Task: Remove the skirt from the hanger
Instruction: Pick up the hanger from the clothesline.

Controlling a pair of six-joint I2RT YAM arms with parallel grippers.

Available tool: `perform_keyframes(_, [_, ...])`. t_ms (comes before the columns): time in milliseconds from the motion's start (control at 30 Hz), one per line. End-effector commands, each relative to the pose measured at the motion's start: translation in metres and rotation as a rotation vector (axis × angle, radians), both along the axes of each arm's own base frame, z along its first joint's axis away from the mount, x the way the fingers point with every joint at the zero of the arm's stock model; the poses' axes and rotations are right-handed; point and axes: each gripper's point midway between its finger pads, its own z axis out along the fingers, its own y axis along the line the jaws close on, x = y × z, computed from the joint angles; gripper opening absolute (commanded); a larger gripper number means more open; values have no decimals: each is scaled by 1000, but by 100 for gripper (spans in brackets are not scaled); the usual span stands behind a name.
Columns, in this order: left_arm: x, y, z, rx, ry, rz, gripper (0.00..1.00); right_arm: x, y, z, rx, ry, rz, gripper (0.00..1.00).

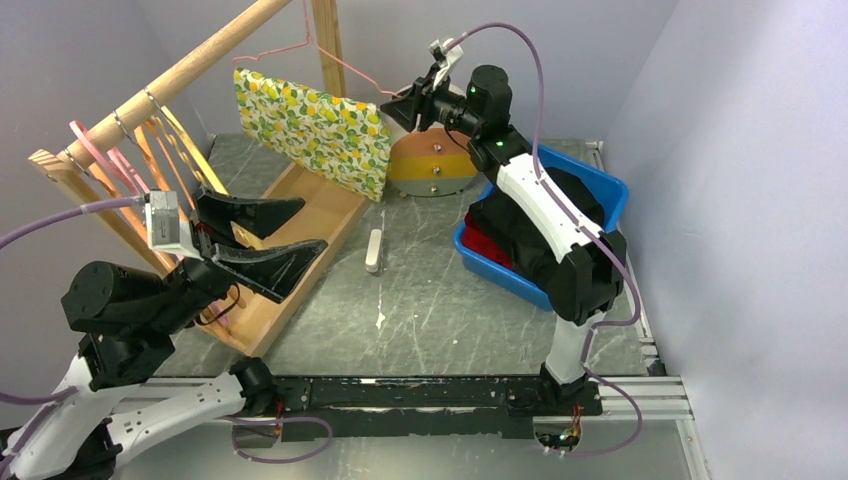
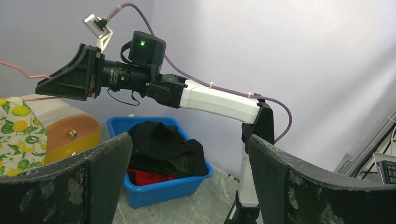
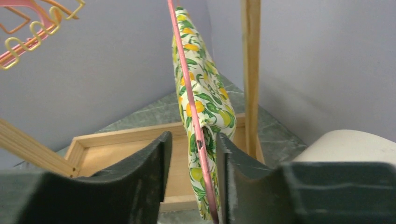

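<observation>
The lemon-print skirt (image 1: 315,128) hangs on a pink wire hanger (image 1: 350,70) hooked over the wooden rod (image 1: 190,65). My right gripper (image 1: 395,105) is at the hanger's right end. In the right wrist view the jaws (image 3: 192,149) are slightly apart around the hanger wire (image 3: 198,135) and the skirt's edge (image 3: 205,98). The wire lies against the right finger, and a gap shows on the left. My left gripper (image 1: 290,228) is open and empty over the rack's wooden base, in front of the skirt. Its wrist view (image 2: 189,154) faces the right arm.
A blue bin (image 1: 600,185) with black and red clothes stands at the right, under the right arm. Several pink and orange hangers (image 1: 150,150) hang on the rod's left part. An orange and yellow round block (image 1: 430,165) sits behind the skirt. A small white piece (image 1: 373,250) lies on the table.
</observation>
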Motion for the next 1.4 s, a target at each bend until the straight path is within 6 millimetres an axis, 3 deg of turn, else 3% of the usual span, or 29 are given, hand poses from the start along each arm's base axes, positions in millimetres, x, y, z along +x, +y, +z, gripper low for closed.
perform_keyframes(0, [-3, -4, 11, -15, -22, -24, 97, -8, 6, 10, 41, -19, 30, 38])
perform_keyframes(100, [-1, -6, 13, -13, -22, -24, 97, -3, 10, 6, 45, 8, 33, 34])
perform_keyframes(367, [1, -11, 13, -6, -13, -32, 97, -17, 43, 2, 20, 15, 83, 34])
perform_keyframes(600, [2, -10, 16, -7, -14, -21, 97, -36, 67, 2, 0, 5, 81, 16])
perform_keyframes(867, [3, -9, 17, -5, -10, -17, 97, -62, 75, 57, 140, -45, 112, 0])
perform_keyframes(1100, [4, -6, 20, -13, -13, -4, 97, -83, 62, 109, 334, -73, 141, 0])
perform_keyframes(1367, [5, -8, 19, -8, -1, -6, 97, -88, 55, 126, 403, -67, 137, 0])
